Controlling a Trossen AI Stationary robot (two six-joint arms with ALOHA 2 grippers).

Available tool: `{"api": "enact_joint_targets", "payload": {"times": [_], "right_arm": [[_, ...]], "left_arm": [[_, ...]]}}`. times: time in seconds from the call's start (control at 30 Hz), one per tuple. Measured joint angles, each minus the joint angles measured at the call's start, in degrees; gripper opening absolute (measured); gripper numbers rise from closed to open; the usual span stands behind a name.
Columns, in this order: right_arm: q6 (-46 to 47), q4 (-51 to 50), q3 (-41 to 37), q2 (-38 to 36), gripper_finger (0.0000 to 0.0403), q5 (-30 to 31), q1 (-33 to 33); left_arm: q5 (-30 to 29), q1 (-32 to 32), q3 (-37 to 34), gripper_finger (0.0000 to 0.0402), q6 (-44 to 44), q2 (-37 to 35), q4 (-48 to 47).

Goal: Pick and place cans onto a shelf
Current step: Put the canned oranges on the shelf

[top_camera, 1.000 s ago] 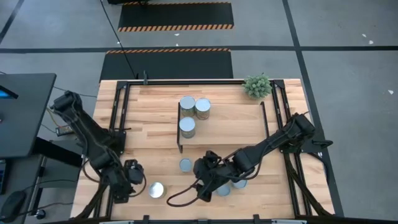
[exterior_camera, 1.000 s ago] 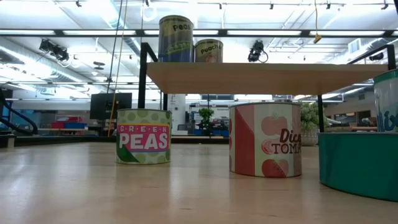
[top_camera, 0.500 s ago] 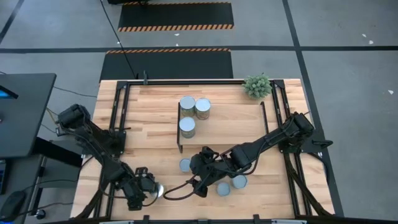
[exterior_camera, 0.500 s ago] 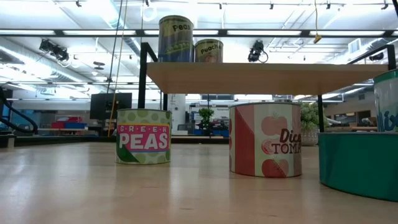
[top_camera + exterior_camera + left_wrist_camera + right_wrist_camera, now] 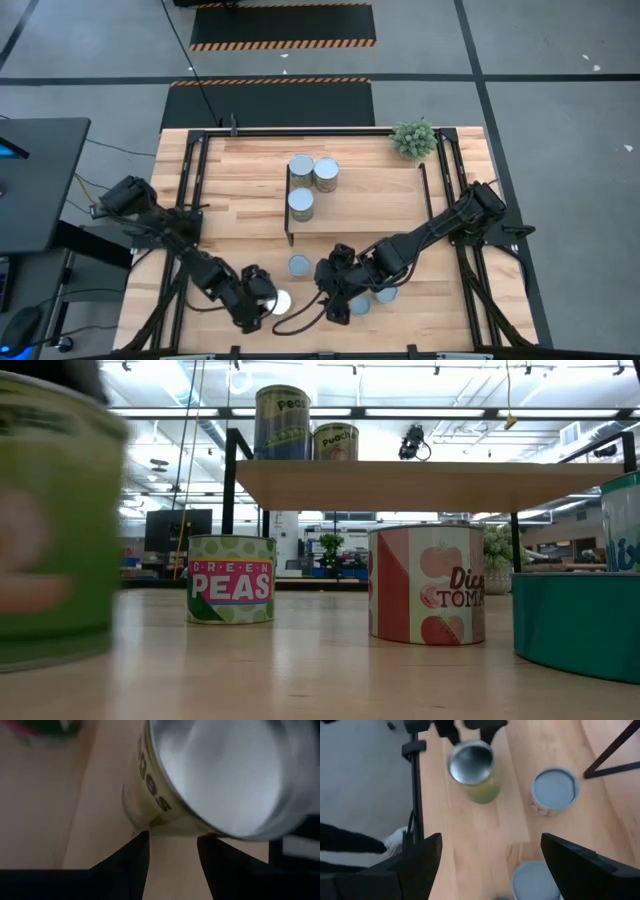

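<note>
A can with a yellow-green label and silvery top stands near the table's front edge. It shows blurred at the low view's left. My left gripper is open at its left side. My right gripper hangs open and empty over the table, with three pale-topped cans around it. The shelf carries three cans at its left end. My left gripper meets the can's side wall low down with both fingertips, which stand closer together than the can is wide. The fingers slant down from the table's left. The can stands upright; I cannot tell whether its base is on the table.
A small green plant stands at the table's far right corner. Black frame rails run along both table sides. The shelf's black leg stands close to the can with the red-and-white label.
My left gripper has gone along the table's near edge toward the right until it met the yellow-green can. The can has shifted to the right with it and is still moving, blurred in the low view.
</note>
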Motion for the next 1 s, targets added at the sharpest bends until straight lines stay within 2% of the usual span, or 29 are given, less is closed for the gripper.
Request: {"api": "enact_joint_targets", "payload": {"times": [0.2,0.5,0.73,0.87,1.0], "right_arm": [[-3.7,-1.4,0.0,0.0,0.0346,-0.2,1.1],[-10.0,0.3,-3.5,-0.1,0.0348,0.1,1.1],[-12.0,8.3,-9.3,-0.1,0.0357,2.6,0.4],[-12.5,15.1,-11.4,-0.1,0.0369,3.6,-0.3],[-14.2,17.3,-13.5,-0.1,0.0381,4.9,-0.9]], "left_arm": [[-1.1,4.8,0.1,0.0172,0.7,1.7,9.3],[-2.9,10.1,0.0,0.0172,2.8,3.6,15.8],[3.7,11.2,0.0,0.0172,4.8,2.1,15.1],[3.4,10.3,0.0,0.0172,5.9,-1.5,11.1],[2.7,9.4,0.0,0.0172,6.7,-5.3,5.5]]}}
